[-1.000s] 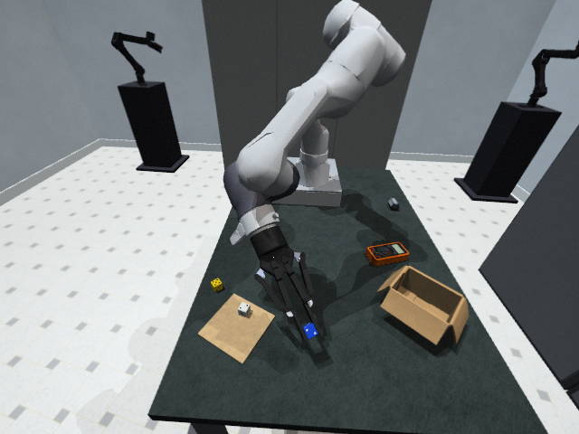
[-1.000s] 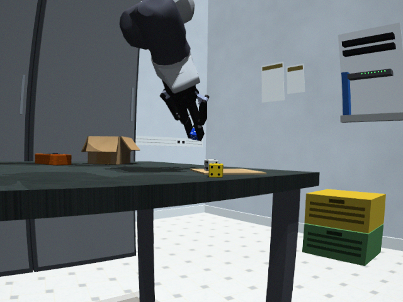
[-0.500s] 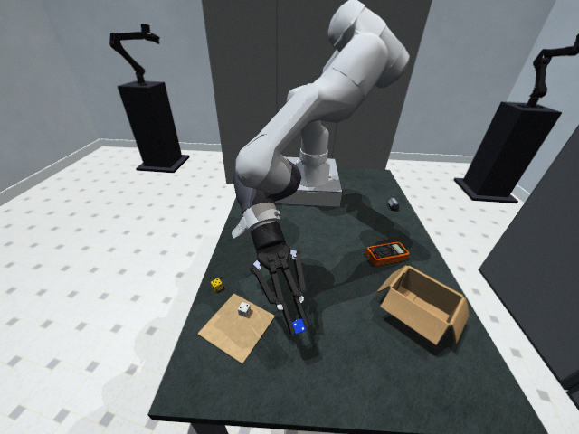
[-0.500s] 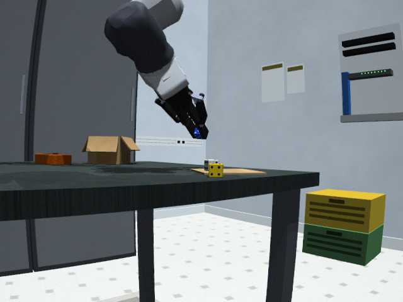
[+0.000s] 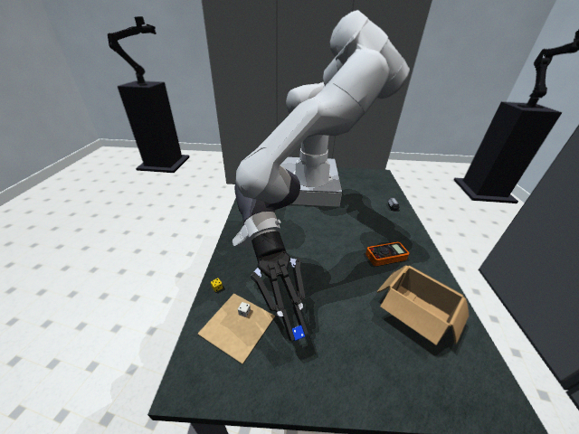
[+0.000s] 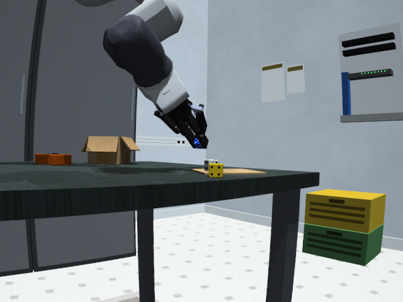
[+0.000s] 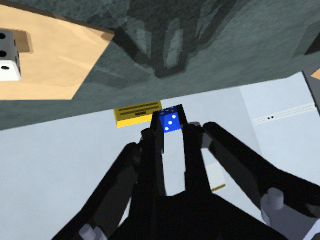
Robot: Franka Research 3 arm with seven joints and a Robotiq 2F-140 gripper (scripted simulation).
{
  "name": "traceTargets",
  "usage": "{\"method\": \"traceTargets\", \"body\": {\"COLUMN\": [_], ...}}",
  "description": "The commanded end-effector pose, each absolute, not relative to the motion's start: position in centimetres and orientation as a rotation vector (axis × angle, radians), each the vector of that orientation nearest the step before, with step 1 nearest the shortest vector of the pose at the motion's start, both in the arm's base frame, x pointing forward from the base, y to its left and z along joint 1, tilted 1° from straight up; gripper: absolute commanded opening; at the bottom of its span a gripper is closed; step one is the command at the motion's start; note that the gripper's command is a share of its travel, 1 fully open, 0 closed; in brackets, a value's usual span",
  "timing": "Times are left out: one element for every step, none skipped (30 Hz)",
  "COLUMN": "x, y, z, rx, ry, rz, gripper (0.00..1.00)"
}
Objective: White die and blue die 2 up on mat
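My gripper is shut on the blue die and holds it in the air, beside the mat in the top view. The gripper is strongly tilted. The die's face towards the wrist camera shows 3; in the top view a face with two visible pips shows. The white die sits flat on the tan mat, its top appearing to show 2. The yellow die sits flat off the mat; its side towards the exterior camera shows 4.
An open cardboard box stands on the table's right side in the top view. An orange multimeter lies behind it. A small grey object lies near the back right edge.
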State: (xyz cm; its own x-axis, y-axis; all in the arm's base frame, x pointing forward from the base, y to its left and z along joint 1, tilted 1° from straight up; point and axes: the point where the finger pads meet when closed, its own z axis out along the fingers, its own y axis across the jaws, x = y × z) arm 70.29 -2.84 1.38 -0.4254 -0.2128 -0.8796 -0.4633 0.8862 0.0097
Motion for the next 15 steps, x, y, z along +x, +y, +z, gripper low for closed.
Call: {"method": "traceTargets", "body": {"x": [70.5, 70.5, 70.5, 70.5, 70.5, 70.5, 70.5, 70.5, 70.5, 70.5, 70.6, 70.6, 70.6, 70.6, 70.6], "y": [-2.7, -2.7, -2.7, -2.7, -2.7, -2.7, -2.7, -2.7, -2.7, -2.7, -2.7, -2.7, -2.7, -2.7, -2.7], "z": [0.5, 0.1, -0.3, -0.6, -0.9, -1.3, -1.5, -1.8, -2.0, -2.2, -2.4, -2.4, -2.4, -2.5, -2.6], "rx": [-0.514, -0.514, -0.514, -0.514, -0.514, -0.514, -0.514, -0.514, -0.514, -0.514, -0.514, -0.514, -0.514, -0.514, -0.514], "ry": [2.001, 2.001, 2.001, 2.001, 2.001, 2.001, 2.001, 2.001, 2.001, 2.001, 2.001, 2.001, 2.001, 2.001, 2.001], "rz": [0.296, 0.296, 0.296, 0.296, 0.296, 0.296, 0.296, 0.296, 0.296, 0.296, 0.296, 0.296, 0.296, 0.296, 0.296], "gripper": [0.21, 0.21, 0.21, 0.21, 0.21, 0.21, 0.21, 0.21, 0.21, 0.21, 0.21, 0.21, 0.21, 0.21, 0.21]}}
